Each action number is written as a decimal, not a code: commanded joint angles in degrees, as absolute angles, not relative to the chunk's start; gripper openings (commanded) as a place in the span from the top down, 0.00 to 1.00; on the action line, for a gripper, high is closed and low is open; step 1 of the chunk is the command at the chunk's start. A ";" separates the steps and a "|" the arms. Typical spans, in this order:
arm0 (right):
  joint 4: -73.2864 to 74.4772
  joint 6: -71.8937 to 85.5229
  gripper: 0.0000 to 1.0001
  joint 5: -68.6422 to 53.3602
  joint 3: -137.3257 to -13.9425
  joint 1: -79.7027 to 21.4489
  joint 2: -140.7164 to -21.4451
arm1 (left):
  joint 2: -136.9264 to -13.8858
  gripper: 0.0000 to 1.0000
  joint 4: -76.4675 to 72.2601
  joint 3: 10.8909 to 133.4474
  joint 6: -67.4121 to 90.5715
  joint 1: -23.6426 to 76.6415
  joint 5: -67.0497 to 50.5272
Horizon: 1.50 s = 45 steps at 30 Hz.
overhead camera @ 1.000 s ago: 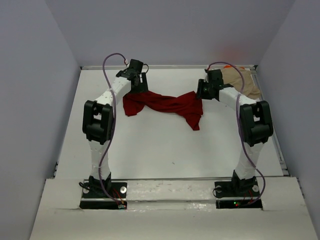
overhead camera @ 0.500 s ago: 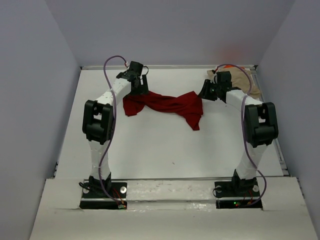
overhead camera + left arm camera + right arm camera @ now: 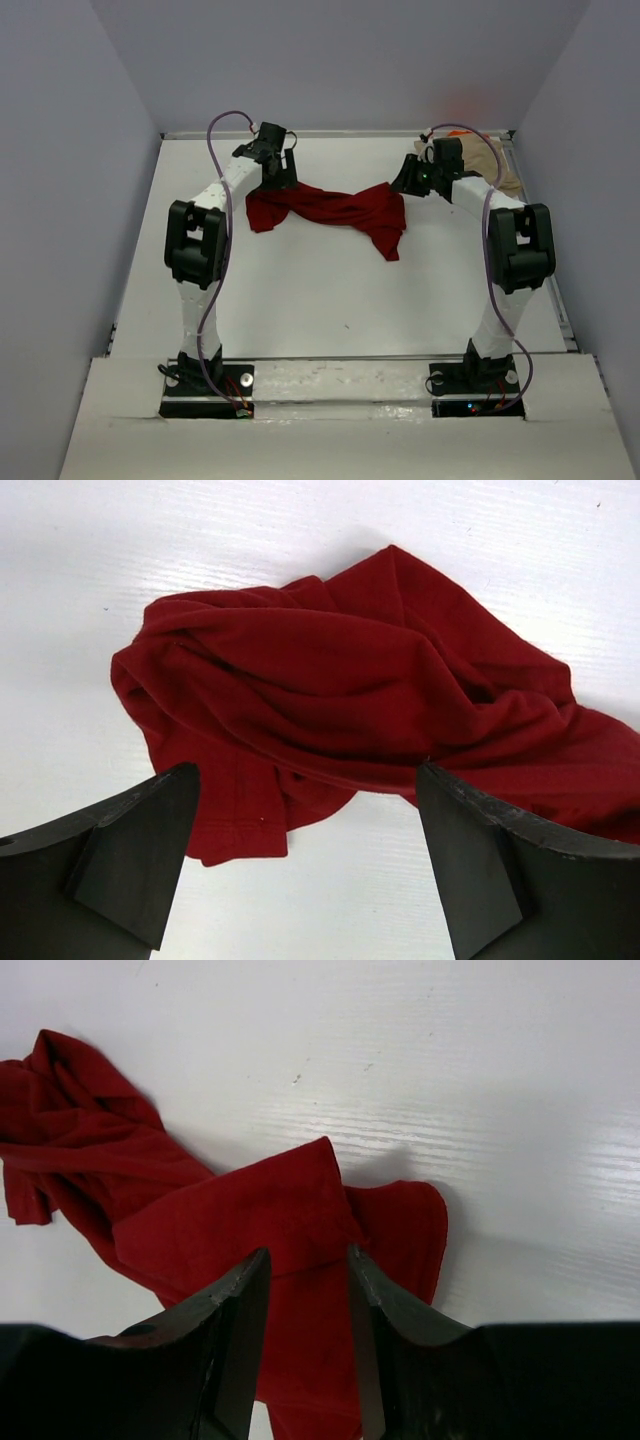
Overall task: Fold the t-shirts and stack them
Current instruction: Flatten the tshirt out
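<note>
Swung slightly back on the right, leaving right gripper (image 3: 305, 1280) half-closed astride the dark red t-shirt's (image 3: 330, 207) right end, hold unclear, left gripper (image 3: 305, 820) gaping empty over its left end, long axis crosswise between them.

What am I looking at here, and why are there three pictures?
Two robot arms, the left arm and the right arm, are bolted to a white table. The wide picture comes from a camera overhead; the two close ones come from a camera on each wrist, and the black wedges there are fingers. A dark red t-shirt lies crumpled between the arms, a tan t-shirt in the far right corner. The left gripper hangs open over the red one. The right gripper straddles a fold; whether it pinches it is unclear.
</note>
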<state>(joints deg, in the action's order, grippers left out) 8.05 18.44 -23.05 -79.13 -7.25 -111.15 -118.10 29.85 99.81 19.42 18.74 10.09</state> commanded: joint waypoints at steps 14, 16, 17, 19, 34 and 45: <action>5.89 17.05 0.59 -20.56 -81.39 -7.65 -117.42 | -111.97 0.01 29.97 100.20 18.19 19.34 9.14; 5.89 16.96 0.59 -20.48 -81.73 -7.65 -117.68 | -111.97 0.01 29.71 100.11 18.28 19.34 8.97; 5.98 16.70 0.59 -20.83 -82.00 -7.65 -117.77 | -112.15 0.01 29.53 100.02 18.28 19.42 8.88; 5.89 16.70 0.59 -21.00 -82.18 -7.65 -117.51 | -112.32 0.01 29.62 100.37 18.28 19.34 8.88; 9.49 15.73 1.00 -19.95 -85.34 -8.17 -117.16 | -113.29 0.01 29.18 99.75 18.46 19.69 9.32; 9.76 14.94 1.00 -19.78 -84.99 -8.17 -116.28 | -113.11 0.01 29.18 99.49 18.54 19.69 9.49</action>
<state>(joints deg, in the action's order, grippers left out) 9.69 16.19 -19.99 -83.24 -7.60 -118.56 -114.59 29.43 99.81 19.29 19.44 9.45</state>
